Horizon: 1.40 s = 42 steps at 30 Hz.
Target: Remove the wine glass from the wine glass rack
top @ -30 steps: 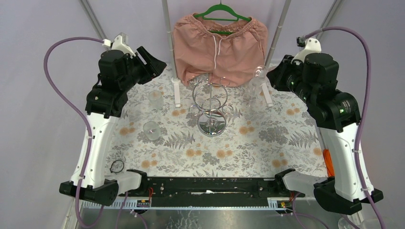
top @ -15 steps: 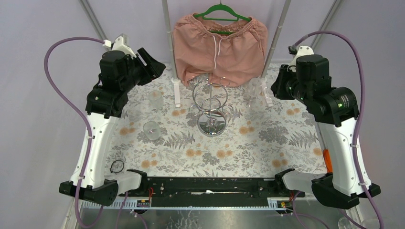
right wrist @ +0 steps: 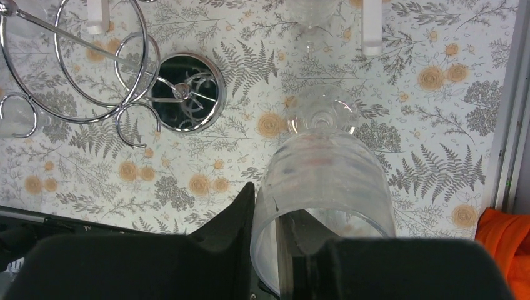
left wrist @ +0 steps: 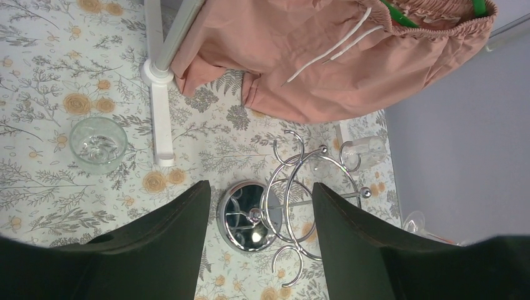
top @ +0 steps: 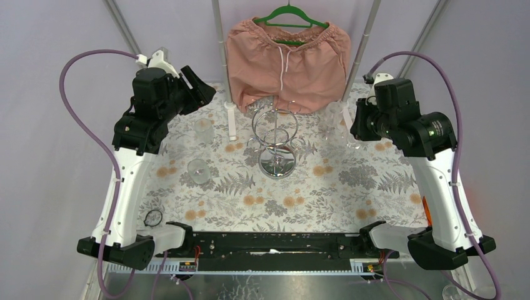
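Observation:
The wine glass rack (top: 275,128) is a chrome wire stand with a round mirrored base (top: 277,162), at the table's middle back. No glass shows on its rings. It also shows in the left wrist view (left wrist: 306,200) and the right wrist view (right wrist: 94,69). My right gripper (right wrist: 269,206) is shut on the rim of a clear wine glass (right wrist: 325,169), one finger inside the bowl and one outside, foot pointing down at the cloth. It hangs right of the rack (top: 357,122). My left gripper (left wrist: 259,190) is open and empty, high at the back left (top: 203,84).
Pink shorts on a green hanger (top: 287,59) hang behind the rack from a frame with white feet (top: 232,122). Two glasses (top: 204,130) (top: 199,170) stand left of the rack, another (right wrist: 310,19) at the back right. An orange item (right wrist: 500,244) lies at the right edge.
My right arm has come down and in towards the table with the wine glass in its grip. The left arm has barely moved.

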### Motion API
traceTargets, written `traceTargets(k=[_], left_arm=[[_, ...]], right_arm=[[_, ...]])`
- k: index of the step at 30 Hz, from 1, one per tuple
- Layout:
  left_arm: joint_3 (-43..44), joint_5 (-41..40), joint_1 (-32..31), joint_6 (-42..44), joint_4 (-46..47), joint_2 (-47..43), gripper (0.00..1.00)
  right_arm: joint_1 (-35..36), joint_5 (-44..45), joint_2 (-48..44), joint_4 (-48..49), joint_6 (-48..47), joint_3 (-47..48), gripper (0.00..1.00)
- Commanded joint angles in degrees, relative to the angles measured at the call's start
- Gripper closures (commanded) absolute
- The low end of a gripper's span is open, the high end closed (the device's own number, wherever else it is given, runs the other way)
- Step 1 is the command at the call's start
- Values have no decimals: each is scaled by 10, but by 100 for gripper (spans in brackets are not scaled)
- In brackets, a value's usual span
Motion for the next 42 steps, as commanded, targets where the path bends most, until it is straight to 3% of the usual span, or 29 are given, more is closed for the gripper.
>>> traceTargets(k=[1, 12, 21, 35, 42], left_arm=[[2, -11, -4, 15, -2, -5, 32], [3, -14, -7, 14, -2, 7, 32], [-1, -21, -14, 16, -2, 18, 32], [-9, -34, -15, 19, -1, 12, 32], [-17, -27, -15, 19, 7, 7, 31]], right_arm=[[2, -15, -17, 3, -16, -1, 100], [21, -18, -4, 11, -18, -30, 100], [119, 52, 35, 16, -2, -37, 100], [124, 61, 30, 35, -1, -94, 100], [130, 19, 24, 61, 4, -136, 100]])
